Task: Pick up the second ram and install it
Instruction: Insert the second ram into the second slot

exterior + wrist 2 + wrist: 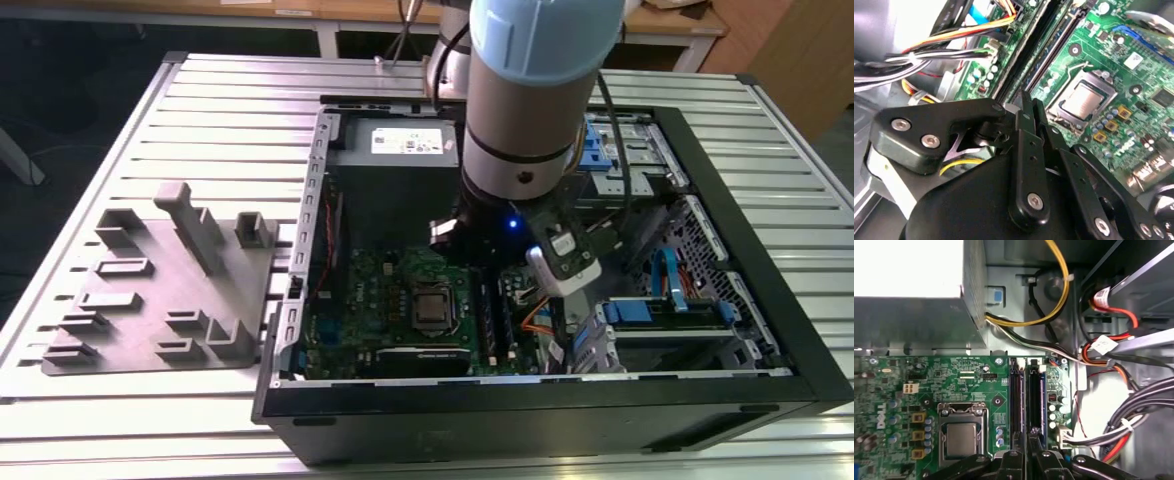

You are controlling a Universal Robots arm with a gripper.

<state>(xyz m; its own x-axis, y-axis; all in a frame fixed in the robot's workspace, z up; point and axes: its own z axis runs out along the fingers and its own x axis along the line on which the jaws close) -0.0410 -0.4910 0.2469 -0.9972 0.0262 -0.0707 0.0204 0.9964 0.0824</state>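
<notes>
1 open computer case (pixel 747 330) holds 1 green motherboard (pixel 929 390) with 1 processor socket (pixel 961 437), 1 power supply (pixel 400 150) and 4 parallel memory slots (pixel 1016 405). 1 grey holder tray (pixel 147 300) lies beside it.

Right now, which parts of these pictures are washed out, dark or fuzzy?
In the first wrist view, the grey metal power supply box is blown out to plain white by glare. In the second wrist view, the black pincer looms dark but sharp-edged up close, while the green motherboard behind is well lit. In the exterior view, the floor beyond the ribbed metal table is dim.
</notes>
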